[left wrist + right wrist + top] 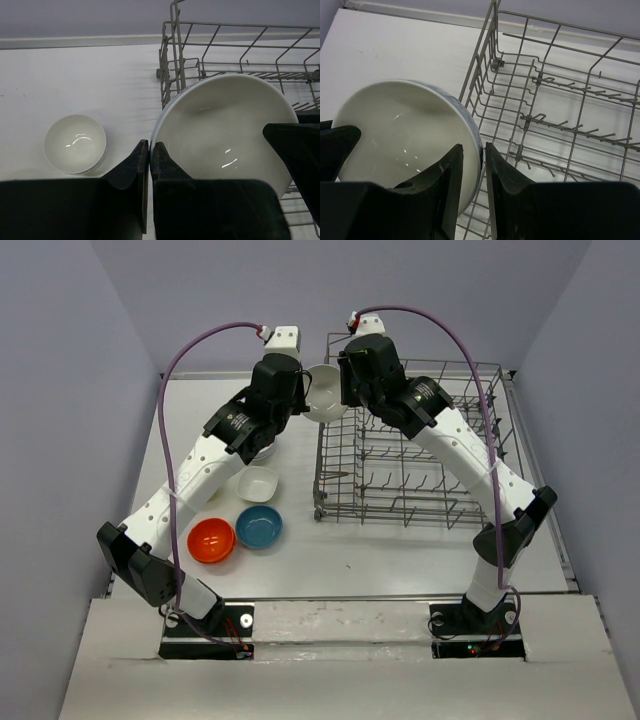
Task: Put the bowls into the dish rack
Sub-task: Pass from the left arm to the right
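Two grippers met on one glossy round white bowl (325, 395), which hung tilted in the air just beside the far left corner of the large grey wire dish rack (410, 475). Only the left wrist view showed the left gripper (150, 150) pinched almost flat on the bowl's thin rim. It also showed a second small round white bowl (75, 143) sitting on the white table (75, 75), well to the left. The right wrist view showed the right gripper (474, 155) straddling the held bowl's wall, one finger inside and one outside. It was not yet pressing. Only the overhead view showed a squarish white bowl (258, 483), a blue bowl (259, 526) and an orange-red bowl (211, 540) lying on the table left of the rack.
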`<action>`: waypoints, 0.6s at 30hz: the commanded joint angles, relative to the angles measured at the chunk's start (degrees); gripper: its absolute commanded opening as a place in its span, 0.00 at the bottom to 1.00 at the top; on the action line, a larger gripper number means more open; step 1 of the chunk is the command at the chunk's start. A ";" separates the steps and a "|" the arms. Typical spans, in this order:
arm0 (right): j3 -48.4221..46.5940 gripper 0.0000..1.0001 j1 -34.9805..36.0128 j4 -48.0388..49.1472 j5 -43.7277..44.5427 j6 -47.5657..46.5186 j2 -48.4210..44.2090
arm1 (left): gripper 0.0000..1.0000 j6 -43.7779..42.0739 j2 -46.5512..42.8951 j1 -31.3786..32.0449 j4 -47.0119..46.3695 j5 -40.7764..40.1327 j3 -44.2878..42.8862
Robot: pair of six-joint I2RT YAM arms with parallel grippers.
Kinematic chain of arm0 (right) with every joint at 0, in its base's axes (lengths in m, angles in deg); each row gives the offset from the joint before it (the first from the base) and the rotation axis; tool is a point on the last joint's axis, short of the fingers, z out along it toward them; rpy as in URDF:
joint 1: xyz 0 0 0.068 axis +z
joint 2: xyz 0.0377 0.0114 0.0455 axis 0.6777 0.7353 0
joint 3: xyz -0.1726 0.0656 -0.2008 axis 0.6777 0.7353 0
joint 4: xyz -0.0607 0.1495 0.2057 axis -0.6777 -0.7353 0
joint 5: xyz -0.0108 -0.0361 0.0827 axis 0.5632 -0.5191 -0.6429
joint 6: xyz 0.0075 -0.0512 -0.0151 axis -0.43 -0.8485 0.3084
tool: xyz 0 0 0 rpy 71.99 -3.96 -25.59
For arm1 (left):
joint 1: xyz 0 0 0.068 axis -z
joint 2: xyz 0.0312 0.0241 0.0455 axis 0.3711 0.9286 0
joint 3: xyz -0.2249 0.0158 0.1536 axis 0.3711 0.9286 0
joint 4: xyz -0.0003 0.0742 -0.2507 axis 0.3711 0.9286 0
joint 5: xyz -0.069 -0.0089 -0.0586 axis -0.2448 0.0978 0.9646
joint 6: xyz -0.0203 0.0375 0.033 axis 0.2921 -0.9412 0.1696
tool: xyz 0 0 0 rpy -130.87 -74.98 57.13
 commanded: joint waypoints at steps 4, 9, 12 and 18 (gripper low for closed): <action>-0.26 0.30 0.46 1.29 1.25 -0.61 0.44 | 0.00 -0.13 -3.80 0.58 -4.76 -1.25 -2.78; -0.26 0.29 0.46 1.29 1.34 -0.52 0.88 | 0.00 -0.22 -4.24 0.50 -4.67 -1.25 -2.69; -0.34 0.29 0.99 1.20 1.42 -0.52 1.23 | 0.00 -0.31 -4.50 0.58 -4.58 -1.34 -2.69; -1.05 0.19 0.99 0.94 1.51 -0.70 1.50 | 0.00 -0.39 -4.94 0.50 -4.49 -1.52 -2.16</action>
